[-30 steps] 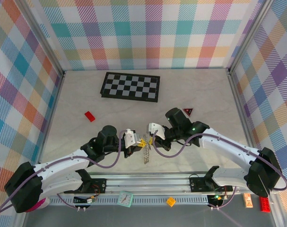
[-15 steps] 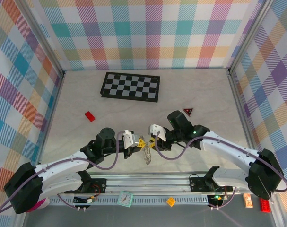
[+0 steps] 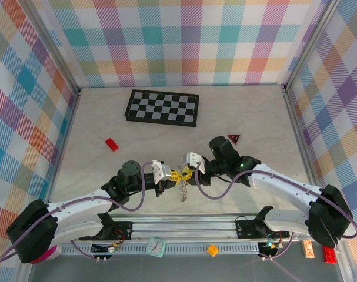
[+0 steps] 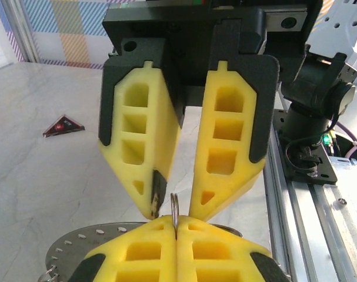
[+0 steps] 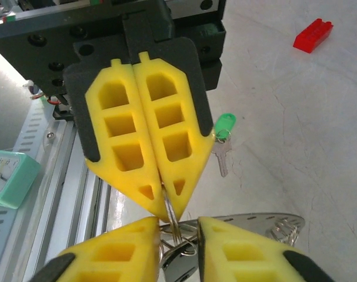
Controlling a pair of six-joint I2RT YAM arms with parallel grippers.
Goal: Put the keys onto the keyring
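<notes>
Keyring (image 5: 266, 222): we find it at the near middle of the table (image 5: 296, 117), held up between the two grippers just ahead of the front rail (image 3: 184, 223). It is a flat, matt grey metal disc with small holes punched along its rim and thin wire loops fringing it.
Wire loop (image 4: 174, 207): one thin bright loop stands upright on edge. We judge this presents its opening so a key can be threaded on.
Left gripper (image 4: 176, 224): clamped tight on that loop, its yellow pads (image 4: 137, 252) pressed flat together. We read it as the steadying hand.
Right gripper (image 4: 173, 209): faces the left one tip to tip, jaws a little apart, straddling the loop without pinching it. We cannot tell whether it carries a key.
Green-headed key (image 5: 225, 125): silver blade and glossy green plastic head, apparently lying on the table just beside the grippers, not yet on the ring.
Pad build: hollow-celled yellow wedges on black backing, which look soft enough to hold thin wire.
Farther out: red brick (image 5: 312, 35), red triangle (image 4: 63, 125) and checkerboard (image 3: 162, 107), all well apart.
</notes>
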